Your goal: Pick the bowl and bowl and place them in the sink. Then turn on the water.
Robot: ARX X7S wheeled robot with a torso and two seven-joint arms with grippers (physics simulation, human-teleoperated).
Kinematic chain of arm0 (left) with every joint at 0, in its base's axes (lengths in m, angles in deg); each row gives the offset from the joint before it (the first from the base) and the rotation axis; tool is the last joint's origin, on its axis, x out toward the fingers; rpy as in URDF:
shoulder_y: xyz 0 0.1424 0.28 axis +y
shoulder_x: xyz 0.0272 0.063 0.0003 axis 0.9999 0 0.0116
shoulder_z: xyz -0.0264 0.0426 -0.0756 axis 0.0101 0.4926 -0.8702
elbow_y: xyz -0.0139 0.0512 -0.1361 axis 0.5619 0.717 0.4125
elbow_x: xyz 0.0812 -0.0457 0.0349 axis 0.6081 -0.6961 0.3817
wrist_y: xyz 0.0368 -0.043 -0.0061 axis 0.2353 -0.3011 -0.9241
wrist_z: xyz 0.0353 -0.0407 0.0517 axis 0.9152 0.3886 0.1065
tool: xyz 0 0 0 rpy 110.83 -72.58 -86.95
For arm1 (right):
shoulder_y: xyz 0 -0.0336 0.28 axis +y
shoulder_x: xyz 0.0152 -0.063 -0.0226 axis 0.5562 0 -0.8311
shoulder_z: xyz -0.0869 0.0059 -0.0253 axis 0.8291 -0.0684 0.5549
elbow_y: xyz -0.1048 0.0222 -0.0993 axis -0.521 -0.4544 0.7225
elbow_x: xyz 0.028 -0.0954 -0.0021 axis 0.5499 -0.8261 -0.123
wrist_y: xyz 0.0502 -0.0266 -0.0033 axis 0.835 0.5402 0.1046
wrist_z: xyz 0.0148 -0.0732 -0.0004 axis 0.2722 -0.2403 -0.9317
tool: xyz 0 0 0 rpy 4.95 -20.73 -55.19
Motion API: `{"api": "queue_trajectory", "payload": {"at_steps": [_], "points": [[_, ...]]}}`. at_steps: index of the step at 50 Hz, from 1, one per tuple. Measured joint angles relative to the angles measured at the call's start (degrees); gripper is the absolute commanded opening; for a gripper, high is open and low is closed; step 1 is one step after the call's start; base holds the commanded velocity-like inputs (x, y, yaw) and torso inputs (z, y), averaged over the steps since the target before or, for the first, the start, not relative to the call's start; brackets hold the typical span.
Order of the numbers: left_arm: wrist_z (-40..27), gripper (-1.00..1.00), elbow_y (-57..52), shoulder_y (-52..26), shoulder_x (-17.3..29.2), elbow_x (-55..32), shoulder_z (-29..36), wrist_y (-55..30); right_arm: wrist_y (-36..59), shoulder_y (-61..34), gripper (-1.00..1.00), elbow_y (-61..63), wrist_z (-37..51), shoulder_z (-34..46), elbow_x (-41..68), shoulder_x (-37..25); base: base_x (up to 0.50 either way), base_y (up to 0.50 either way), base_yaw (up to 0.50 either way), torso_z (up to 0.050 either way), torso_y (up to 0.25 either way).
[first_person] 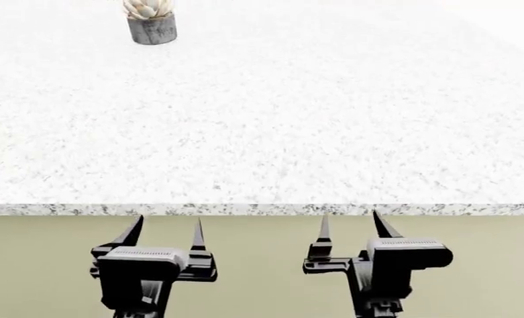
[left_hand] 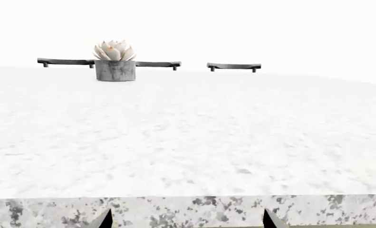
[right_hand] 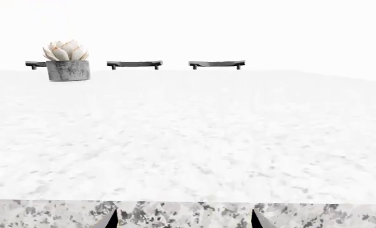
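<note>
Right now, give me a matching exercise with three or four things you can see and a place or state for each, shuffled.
Things:
1. plant pot
2. left gripper
3. counter edge
4. dark handles

Descriptions:
A. speckled granite strip
B. open, below the counter, empty
C. far back on the counter, holds a pale succulent
D. on the white wall behind

Pairs: 1-C, 2-B, 3-A, 4-D

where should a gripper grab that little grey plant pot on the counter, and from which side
Grip the plant pot by its short, straight grey wall, coming in level from the counter's front edge, fingers either side. It stands upright and alone, and the succulent fills its top, so a top-down grasp would likely crush leaves.
</note>
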State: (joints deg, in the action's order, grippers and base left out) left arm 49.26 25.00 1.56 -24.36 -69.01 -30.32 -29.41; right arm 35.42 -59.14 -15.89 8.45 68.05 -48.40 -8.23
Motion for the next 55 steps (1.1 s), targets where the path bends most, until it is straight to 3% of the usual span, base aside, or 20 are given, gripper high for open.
{"api": "queue_trajectory", "payload": {"at_steps": [11, 18, 23, 40, 55], "points": [[-1.3, 1.00, -13.9, -8.6, 2.7, -5.3, -1.9, -17.7, 11.9, -7.6, 1.00, 9.8, 0.8, 0.6, 1.3, -1.9, 0.00, 0.00, 0.00, 0.045, 0.000], [-2.2, 1.00, -15.4, -22.4, 4.5, -10.1, -5.0, -32.5, 21.5, -17.7, 1.00, 11.8, 0.6, -0.6, 3.2, -3.4, 0.00, 0.00, 0.00, 0.000, 0.000], [-2.2, 1.00, -10.9, -33.2, 6.2, -11.2, -5.5, -38.4, 27.5, -27.2, 1.00, 9.5, 0.2, -1.4, 3.9, -5.1, 0.00, 0.00, 0.00, 0.000, 0.000], [0.7, 1.00, 13.6, -58.8, 11.5, -7.7, -1.2, -38.3, 33.8, -52.3, 1.00, -10.4, -2.8, -3.9, 5.0, -9.7, 0.00, 0.00, 0.00, 0.000, 0.000], [2.8, 1.00, 22.8, -67.9, 13.3, -7.1, 0.5, -38.4, 37.1, -60.9, 1.00, -17.1, -5.9, -1.7, 5.1, -12.0, 0.00, 0.43, 0.00, 0.000, 0.000]]}}
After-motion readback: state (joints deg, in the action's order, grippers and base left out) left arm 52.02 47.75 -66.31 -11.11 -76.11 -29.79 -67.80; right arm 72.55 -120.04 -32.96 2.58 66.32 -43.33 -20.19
